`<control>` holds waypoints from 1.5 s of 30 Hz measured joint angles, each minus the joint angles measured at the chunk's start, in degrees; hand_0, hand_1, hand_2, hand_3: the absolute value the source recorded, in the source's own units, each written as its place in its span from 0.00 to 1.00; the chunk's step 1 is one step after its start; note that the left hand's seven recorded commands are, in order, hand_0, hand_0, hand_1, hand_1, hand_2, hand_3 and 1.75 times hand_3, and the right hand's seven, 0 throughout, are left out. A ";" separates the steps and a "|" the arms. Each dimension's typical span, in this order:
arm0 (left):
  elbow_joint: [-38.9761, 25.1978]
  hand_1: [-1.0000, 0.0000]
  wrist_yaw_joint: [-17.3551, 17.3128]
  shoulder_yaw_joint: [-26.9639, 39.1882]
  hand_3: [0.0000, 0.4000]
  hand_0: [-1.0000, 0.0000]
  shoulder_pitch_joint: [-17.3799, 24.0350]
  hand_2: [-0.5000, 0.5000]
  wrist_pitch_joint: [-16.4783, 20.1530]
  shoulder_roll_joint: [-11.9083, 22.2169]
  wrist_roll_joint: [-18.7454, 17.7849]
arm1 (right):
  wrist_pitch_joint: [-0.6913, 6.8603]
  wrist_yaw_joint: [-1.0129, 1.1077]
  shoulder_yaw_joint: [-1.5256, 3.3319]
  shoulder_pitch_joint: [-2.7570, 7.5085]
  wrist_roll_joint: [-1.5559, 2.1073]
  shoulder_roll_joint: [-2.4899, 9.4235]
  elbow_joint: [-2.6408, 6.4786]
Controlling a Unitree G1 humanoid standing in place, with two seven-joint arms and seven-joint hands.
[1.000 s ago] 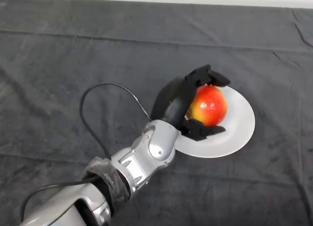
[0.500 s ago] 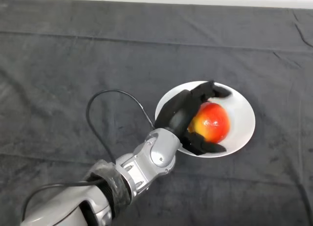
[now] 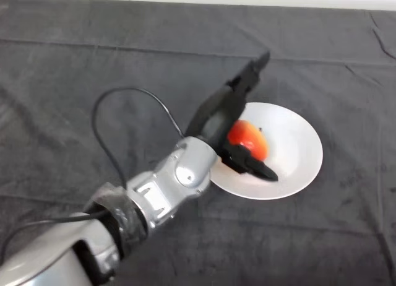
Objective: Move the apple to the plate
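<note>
A red and yellow apple (image 3: 251, 142) lies on the left half of the white plate (image 3: 297, 151). My left hand (image 3: 218, 116) hovers over the plate's left rim, open. Its fingers (image 3: 249, 77) stretch straight up and to the right, past the plate's far edge. The thumb (image 3: 252, 168) points out over the plate just in front of the apple. The palm hides the apple's left side, and I cannot tell whether it still touches the fruit.
The silver-grey arm (image 3: 167, 187) crosses the dark cloth (image 3: 74, 94) from the lower left. The cloth covers the whole table, with folds near the right edge.
The fingers that were curled round the apple have straightened and swung up and left. The apple has shifted slightly left on the plate.
</note>
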 measured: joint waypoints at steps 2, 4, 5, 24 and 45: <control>-1.93 1.00 0.41 2.88 0.00 1.00 2.20 0.50 -1.06 2.18 -0.12 | 0.00 0.00 0.01 0.00 0.00 0.00 0.00; -3.56 1.00 0.97 5.87 0.00 1.00 4.89 0.50 -1.70 4.08 -0.37 | 0.00 0.00 0.00 0.01 0.00 0.00 0.00; -4.18 1.00 1.24 7.26 0.00 1.00 6.16 0.50 -1.98 4.79 -0.70 | 0.01 0.00 0.03 0.00 -0.01 0.00 0.00; -9.13 1.00 3.99 33.76 0.00 1.00 26.05 0.50 -7.23 14.79 -8.57 | 0.00 0.01 0.07 -0.02 0.00 0.01 0.00; -8.96 1.00 1.95 56.77 0.00 1.00 42.21 0.50 -14.29 15.70 -13.63 | 0.02 0.00 0.16 -0.01 0.00 0.02 0.00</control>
